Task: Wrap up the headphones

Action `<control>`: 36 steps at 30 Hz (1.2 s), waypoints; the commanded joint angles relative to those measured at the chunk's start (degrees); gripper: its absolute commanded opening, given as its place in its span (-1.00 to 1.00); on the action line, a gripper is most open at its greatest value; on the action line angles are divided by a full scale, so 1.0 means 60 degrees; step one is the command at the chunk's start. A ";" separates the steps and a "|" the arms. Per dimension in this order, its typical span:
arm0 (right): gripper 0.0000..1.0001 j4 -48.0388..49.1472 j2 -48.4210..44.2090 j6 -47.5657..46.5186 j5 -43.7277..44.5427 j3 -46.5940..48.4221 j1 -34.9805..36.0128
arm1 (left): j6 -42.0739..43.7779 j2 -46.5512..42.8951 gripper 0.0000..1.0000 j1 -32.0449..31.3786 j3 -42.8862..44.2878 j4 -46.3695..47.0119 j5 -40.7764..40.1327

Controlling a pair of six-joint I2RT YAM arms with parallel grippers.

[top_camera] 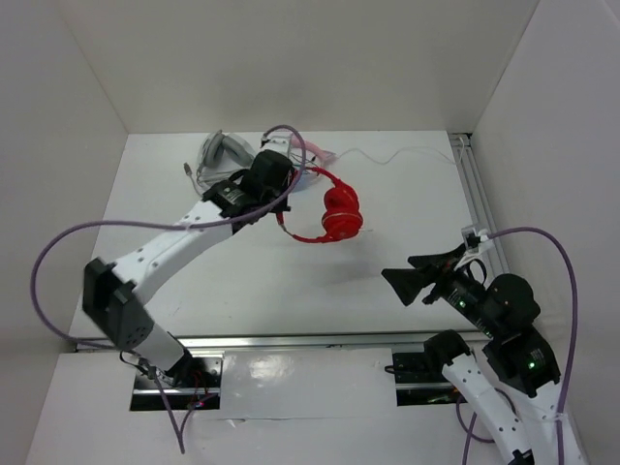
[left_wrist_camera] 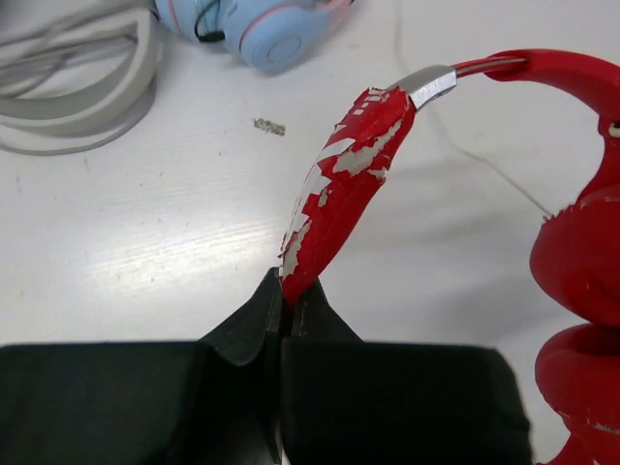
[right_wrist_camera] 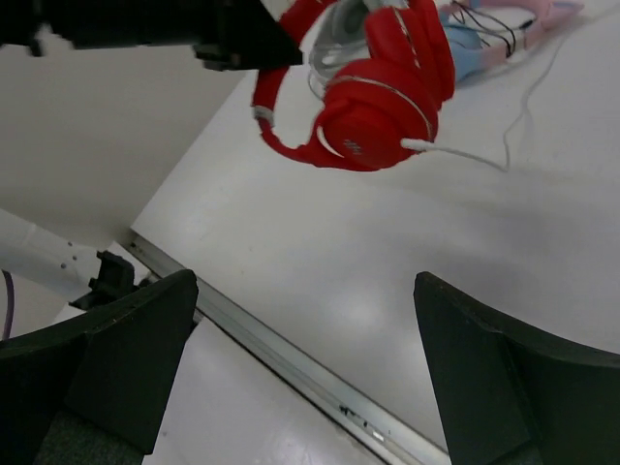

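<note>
The red headphones (top_camera: 339,211) are hanging mid-table from my left claw (left_wrist_camera: 283,291), which is clenching their headband pad (left_wrist_camera: 339,184). Grey-white headphones (top_camera: 218,155) and a blue-pink pair (left_wrist_camera: 262,24) are crowding the far edge, while my right claw (right_wrist_camera: 305,300) is gaping empty near the front rail (top_camera: 291,341), open table (top_camera: 291,281) lying between.

L wrist view: headphones (left_wrist_camera: 341,189) cut off at rt edge.
</note>
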 commanded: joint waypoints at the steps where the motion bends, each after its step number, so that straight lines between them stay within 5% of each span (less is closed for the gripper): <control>1: 1.00 0.3458 -0.0994 0.0842 -0.0798 -0.1402 -0.0007 | -0.2077 -0.1718 -1.00 -0.0616 0.0911 -0.2378 -0.2573; 3: 1.00 0.4225 -0.1129 0.1063 -0.0479 -0.1977 -0.0007 | -0.3059 -0.2188 -1.00 -0.0616 0.1264 -0.3958 -0.2838; 7: 1.00 0.6169 -0.0415 0.1064 0.0110 -0.3091 -0.0007 | -0.2948 -0.3770 -1.00 -0.0616 0.1265 -0.4406 -0.2415; 20: 1.00 1.3922 0.3878 0.2470 -0.2657 -0.4822 0.0239 | -0.2567 -0.4476 -1.00 -0.0353 0.3930 -0.6384 -0.2211; 27: 1.00 1.3093 0.5021 0.0480 -0.1869 -0.3887 0.1632 | -0.2566 -0.4052 -1.00 -0.0265 0.4400 -0.6384 -0.1551; 36: 0.98 1.1425 0.6222 -0.1688 -0.0842 -0.2612 0.1824 | -0.2566 -0.4168 -1.00 -0.0265 0.4400 -0.6281 -0.1462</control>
